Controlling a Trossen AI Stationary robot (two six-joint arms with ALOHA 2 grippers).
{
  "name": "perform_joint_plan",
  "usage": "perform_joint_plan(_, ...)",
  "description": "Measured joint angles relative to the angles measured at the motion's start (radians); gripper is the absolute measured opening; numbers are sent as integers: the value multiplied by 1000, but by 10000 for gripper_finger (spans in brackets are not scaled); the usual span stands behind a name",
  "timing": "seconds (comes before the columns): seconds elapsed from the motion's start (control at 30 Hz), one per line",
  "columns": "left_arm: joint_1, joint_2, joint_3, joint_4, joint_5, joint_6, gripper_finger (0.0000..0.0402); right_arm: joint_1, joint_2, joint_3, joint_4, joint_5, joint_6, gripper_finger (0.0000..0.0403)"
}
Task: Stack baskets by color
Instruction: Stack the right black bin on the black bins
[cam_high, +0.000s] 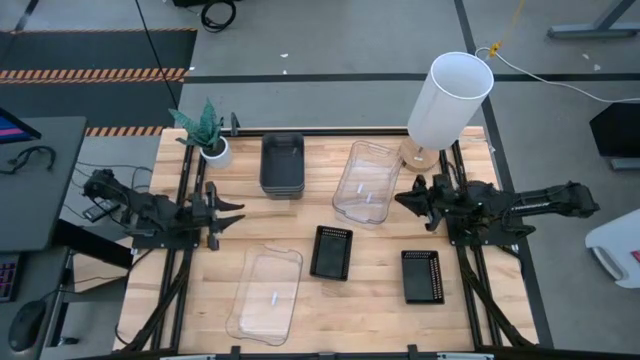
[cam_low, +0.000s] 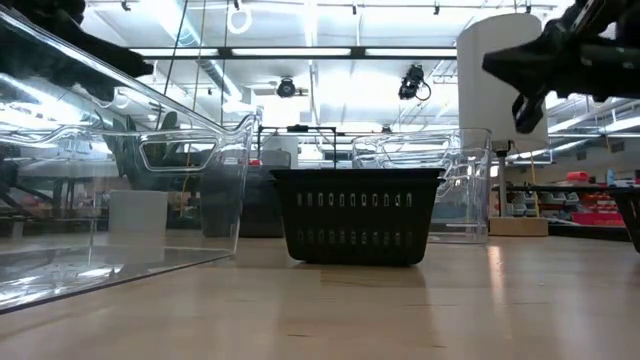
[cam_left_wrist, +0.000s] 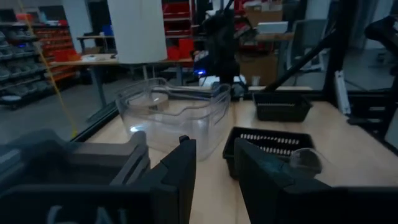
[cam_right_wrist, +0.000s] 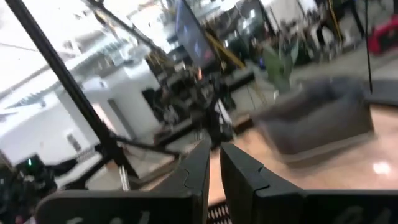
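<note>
A stack of smoky dark grey baskets (cam_high: 282, 165) stands at the far middle of the table. One clear basket (cam_high: 365, 180) rests on its base to the right of that stack, and another (cam_high: 265, 295) near the front edge. One flat black perforated basket lies between them, and another at the front right. My left gripper (cam_high: 235, 212) (cam_left_wrist: 213, 149) hovers at the table's left side, pointing level toward the middle, open and empty. My right gripper (cam_high: 400, 197) (cam_right_wrist: 214, 149) hovers at the right side beside the far clear basket, its fingers a narrow gap apart with nothing between them.
A tall white cylinder (cam_high: 450, 100) stands at the far right corner and a small potted plant (cam_high: 207, 135) at the far left. Black frame rails (cam_high: 185, 260) run along both table sides. Bare wood (cam_high: 360, 320) shows at the front middle.
</note>
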Motion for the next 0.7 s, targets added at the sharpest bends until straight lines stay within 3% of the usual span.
perform_joint_plan(0.27,0,-69,-71,12,31,18,116,0,201,97,-162,-49,47,41)
perform_joint_plan(0.53,0,-61,-79,50,212,-1,116,35,387,292,-456,-79,53,11)
perform_joint_plan(0.7,1,-59,-78,45,119,0,116,114,494,429,-712,-41,53,5)
